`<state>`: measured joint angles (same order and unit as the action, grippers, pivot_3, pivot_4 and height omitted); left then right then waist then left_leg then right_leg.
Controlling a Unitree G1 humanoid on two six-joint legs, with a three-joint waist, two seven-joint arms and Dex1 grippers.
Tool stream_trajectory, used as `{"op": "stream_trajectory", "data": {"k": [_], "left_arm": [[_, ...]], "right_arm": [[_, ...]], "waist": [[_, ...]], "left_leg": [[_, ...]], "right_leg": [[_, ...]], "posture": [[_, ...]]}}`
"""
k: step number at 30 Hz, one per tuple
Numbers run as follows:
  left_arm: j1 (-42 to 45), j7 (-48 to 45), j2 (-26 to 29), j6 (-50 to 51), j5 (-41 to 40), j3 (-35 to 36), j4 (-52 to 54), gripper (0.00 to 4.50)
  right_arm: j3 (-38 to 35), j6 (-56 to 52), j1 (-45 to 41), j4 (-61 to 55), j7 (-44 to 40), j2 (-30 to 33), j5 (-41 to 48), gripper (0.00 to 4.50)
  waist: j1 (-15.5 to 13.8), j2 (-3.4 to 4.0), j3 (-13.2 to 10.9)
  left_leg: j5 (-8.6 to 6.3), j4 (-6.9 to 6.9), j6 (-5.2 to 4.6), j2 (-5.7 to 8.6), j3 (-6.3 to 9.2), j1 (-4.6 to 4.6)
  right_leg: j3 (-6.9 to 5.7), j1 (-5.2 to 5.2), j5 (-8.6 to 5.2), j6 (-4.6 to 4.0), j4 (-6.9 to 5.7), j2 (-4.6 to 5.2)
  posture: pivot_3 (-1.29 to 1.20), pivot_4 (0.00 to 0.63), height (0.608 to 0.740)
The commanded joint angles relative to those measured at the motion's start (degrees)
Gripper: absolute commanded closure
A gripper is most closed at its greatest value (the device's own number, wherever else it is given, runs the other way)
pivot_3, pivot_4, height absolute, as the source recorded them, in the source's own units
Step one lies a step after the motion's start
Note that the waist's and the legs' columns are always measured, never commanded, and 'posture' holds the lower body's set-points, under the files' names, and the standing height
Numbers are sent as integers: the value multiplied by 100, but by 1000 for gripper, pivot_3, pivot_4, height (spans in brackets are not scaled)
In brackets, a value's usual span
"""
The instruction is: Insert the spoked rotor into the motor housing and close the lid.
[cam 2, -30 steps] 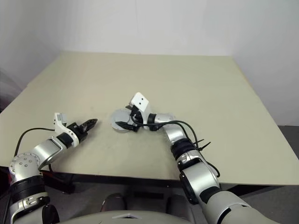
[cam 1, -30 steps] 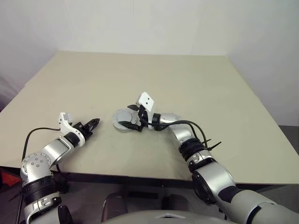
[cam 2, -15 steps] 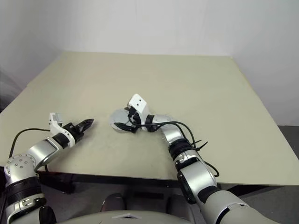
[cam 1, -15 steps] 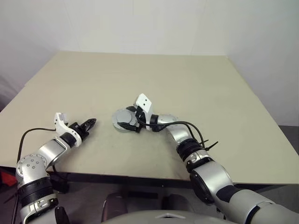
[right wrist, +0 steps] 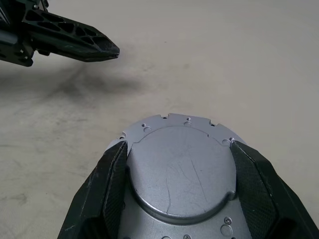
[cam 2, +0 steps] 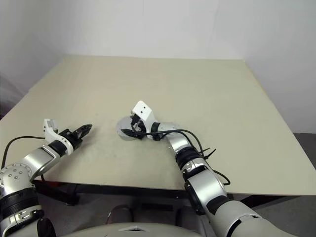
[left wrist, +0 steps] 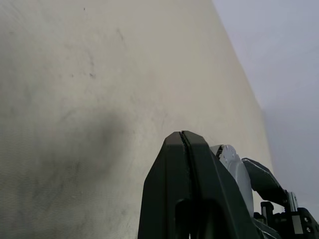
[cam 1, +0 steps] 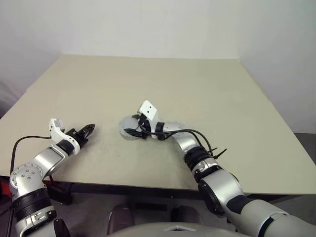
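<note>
The lid (right wrist: 182, 175) is a round, smooth grey cap with a notched, screw-holed flange. It lies flat, plain face up, near the bench's (cam 1: 197, 89) front middle. The right gripper (right wrist: 180, 172) straddles it, one black finger (right wrist: 107, 186) at each side, close against its rim. The left gripper (cam 1: 88, 129) hangs well apart at the front left, jaws pressed together, empty.

No legible text or labels anywhere.
</note>
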<state>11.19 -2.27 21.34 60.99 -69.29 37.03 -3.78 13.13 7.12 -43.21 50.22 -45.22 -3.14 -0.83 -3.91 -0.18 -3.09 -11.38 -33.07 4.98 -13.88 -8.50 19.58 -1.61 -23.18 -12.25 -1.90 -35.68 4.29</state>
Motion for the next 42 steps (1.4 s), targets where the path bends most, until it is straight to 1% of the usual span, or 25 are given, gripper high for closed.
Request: {"op": "stream_trajectory", "data": {"k": [1,10,21,24,28,34,39,42], "left_arm": [[92,-54,7,-79,-153,13,148,4500],[101,-62,-93,-98,-109,-100,158,4500],[131,34,-120,-46,-259,-149,291,4500],[245,51,-227,4,-373,-283,376,4500],[543,229,-621,55,-473,-668,439,4500],[845,235,-989,12,-297,-1094,59,4500],[919,348,-928,89,-63,-1176,-477,4500],[937,402,-886,146,7,-1160,-595,4500]], "right_arm": [[-26,41,-153,45,46,13,-42,1341],[-74,-20,-270,61,26,-3,15,1341],[146,86,-182,388,72,56,-312,1341],[229,32,-205,503,144,113,-433,1341],[276,-18,-243,547,150,135,-470,1341],[314,-26,-231,538,139,175,-487,1341],[283,-69,-248,449,151,223,-436,1341],[254,-90,-273,428,171,236,-412,1341]], "waist": [[0,0,0],[0,0,-1],[0,0,0],[-3,1,0],[-13,2,0],[0,7,0],[-4,11,-1],[-11,13,0]], "left_leg": [[0,0,0,0,0,-1],[0,0,0,0,0,0],[0,1,0,0,0,-2],[0,1,0,1,0,-4],[0,1,1,3,0,-34],[0,9,1,4,-2,-37],[0,11,1,5,-2,-36],[1,10,1,7,-2,-39]], "right_leg": [[0,0,0,0,-1,0],[0,-1,0,0,0,0],[0,-1,0,0,0,0],[1,4,0,0,0,0],[1,22,0,0,-1,2],[6,32,-1,1,-2,1],[6,31,-1,1,0,1],[6,33,-1,1,0,3]], "posture": [[0,0,740],[0,0,740],[0,0,740],[0,0,740],[0,0,740],[0,0,740],[0,0,740],[0,0,740]]}}
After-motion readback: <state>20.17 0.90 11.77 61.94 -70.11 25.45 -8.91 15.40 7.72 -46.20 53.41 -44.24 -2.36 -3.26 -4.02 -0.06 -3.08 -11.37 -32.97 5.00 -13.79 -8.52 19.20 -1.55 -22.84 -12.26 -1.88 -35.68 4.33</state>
